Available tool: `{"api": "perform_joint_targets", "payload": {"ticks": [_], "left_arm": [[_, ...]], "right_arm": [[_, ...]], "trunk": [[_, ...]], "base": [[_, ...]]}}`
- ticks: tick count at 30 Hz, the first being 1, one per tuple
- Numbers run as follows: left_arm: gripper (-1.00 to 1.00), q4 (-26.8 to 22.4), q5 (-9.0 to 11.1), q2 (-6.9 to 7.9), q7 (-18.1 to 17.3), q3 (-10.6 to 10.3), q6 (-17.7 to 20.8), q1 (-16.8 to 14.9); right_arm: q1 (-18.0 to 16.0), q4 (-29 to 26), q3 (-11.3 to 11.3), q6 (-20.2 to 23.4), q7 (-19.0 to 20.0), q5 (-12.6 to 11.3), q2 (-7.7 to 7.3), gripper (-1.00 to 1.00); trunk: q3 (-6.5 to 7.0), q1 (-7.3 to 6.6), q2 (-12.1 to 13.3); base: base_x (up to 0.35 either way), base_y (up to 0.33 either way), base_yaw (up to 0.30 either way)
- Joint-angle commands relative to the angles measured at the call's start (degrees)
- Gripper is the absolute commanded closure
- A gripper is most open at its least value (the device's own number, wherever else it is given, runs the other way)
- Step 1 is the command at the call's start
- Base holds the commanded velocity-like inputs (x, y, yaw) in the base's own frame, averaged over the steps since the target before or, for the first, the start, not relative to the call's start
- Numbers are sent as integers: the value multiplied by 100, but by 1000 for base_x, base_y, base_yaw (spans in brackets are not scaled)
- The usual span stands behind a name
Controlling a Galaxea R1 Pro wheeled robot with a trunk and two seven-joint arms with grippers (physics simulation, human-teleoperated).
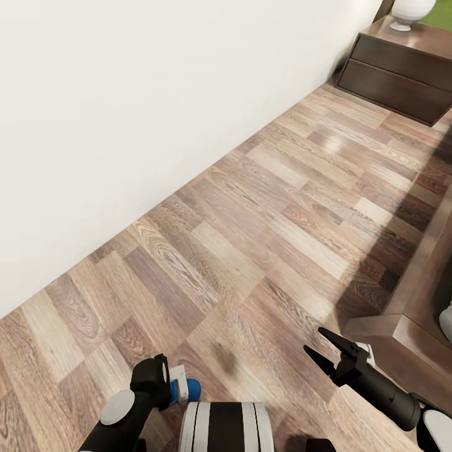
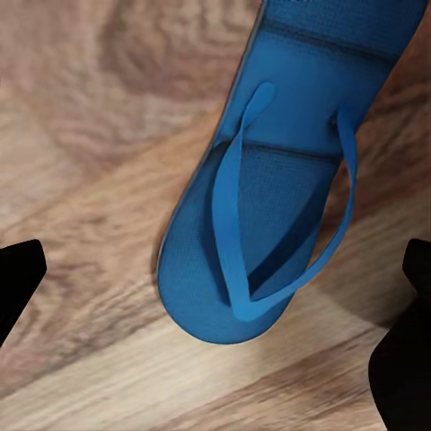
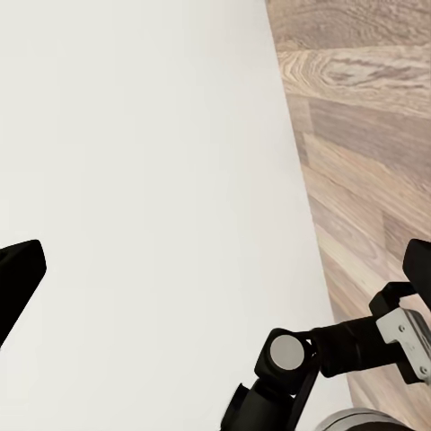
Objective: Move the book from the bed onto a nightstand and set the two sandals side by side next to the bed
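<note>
I'm on the sandal step: the left tool point(image 2: 215, 296) hangs wide open over a blue sandal point(image 2: 269, 189) lying on the floor point(image 1: 251, 207), gripping nothing. Next I'd lower and close. The right tool point(image 1: 323, 346) is open, empty.

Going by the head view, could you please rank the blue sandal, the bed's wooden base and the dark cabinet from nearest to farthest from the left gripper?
1. blue sandal: right beside the left gripper.
2. bed base: across the floor, at right.
3. dark cabinet: far corner, upper right.
</note>
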Motion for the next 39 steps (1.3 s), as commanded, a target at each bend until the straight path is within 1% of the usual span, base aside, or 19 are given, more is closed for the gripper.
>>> {"api": "perform_joint_targets", "payload": {"ticks": [1,2,18,22,24,25,29,39], "left_arm": [[-100,-6,-25,0,-33,-8,34,-2],[-100,-6,-25,-2,-33,-8,34,-2],[-100,-6,-25,-6,-27,-8,34,-2],[-100,-23,-25,-6,46,-12,31,-2],[-100,-23,-25,-6,246,-24,29,-2],[-100,-22,-25,-8,460,-34,27,-2],[-100,-2,-25,-14,756,-42,25,-2],[-100,26,-18,-19,837,-46,18,-2]], "right_arm": [[-1,2,-6,23,40,35,1,-100],[-2,2,-8,23,40,35,1,-100],[-4,2,-11,26,40,35,1,-100],[-3,0,-12,25,40,35,0,-100],[-3,1,-11,24,40,35,1,-100],[-4,2,-12,24,40,35,2,-100],[-4,2,-8,26,40,35,1,-100],[-4,2,-8,26,40,35,2,-100]], "trunk": [[-3,-1,-1],[-3,-1,-1],[-358,40,-23],[-358,40,-23],[-358,40,-23],[-358,40,-23],[-358,40,-23],[-358,40,-23]], "base": [[0,0,0],[0,0,0],[0,0,0],[0,0,0],[0,0,0],[0,0,0],[0,0,0],[0,0,0]]}}
